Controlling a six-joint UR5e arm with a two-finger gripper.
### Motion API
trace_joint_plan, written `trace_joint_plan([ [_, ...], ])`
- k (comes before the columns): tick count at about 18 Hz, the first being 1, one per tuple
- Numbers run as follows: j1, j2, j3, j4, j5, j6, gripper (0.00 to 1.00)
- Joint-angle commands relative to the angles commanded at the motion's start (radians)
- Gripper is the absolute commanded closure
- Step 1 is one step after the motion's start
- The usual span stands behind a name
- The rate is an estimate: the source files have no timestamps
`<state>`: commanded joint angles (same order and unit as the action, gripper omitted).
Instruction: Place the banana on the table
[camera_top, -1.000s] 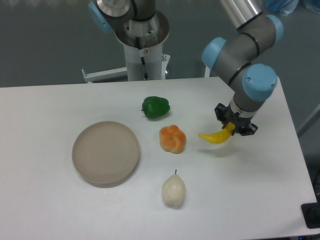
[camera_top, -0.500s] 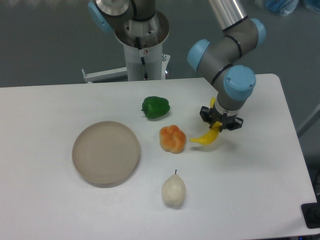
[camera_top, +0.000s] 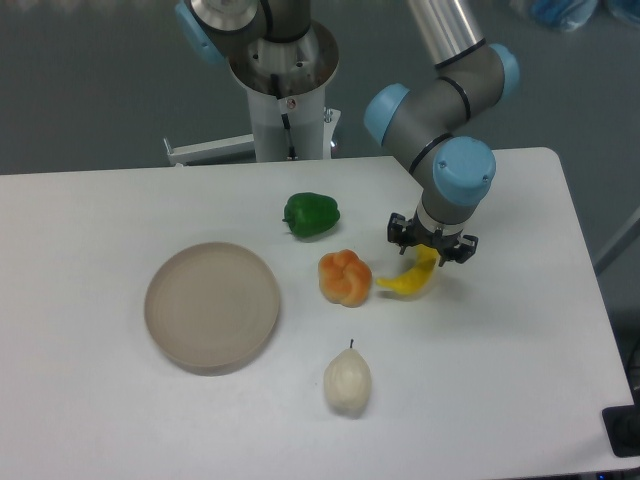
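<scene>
The banana (camera_top: 409, 280) is slim, curved and bright yellow. My gripper (camera_top: 431, 245) is open at its upper end, and the banana lies just right of the orange bread roll, on the white table (camera_top: 500, 390). Its lower tip points left, close to the bread roll.
An orange lobed bread roll sits in the middle. A green pepper (camera_top: 311, 214) lies behind it. A pale pear (camera_top: 347, 381) stands in front. A round beige plate (camera_top: 211, 304) lies at the left. The robot base (camera_top: 285, 90) stands behind the table.
My gripper has moved left with the banana, from the right part of the table to a spot just beside the orange bread roll. The other things have not moved.
</scene>
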<state>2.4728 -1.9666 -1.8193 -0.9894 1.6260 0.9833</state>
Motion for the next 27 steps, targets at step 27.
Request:
trace_joint_plan([
  [27,-0.02,-0.169,0.5,-0.225,-0.025,0.526,0.0],
])
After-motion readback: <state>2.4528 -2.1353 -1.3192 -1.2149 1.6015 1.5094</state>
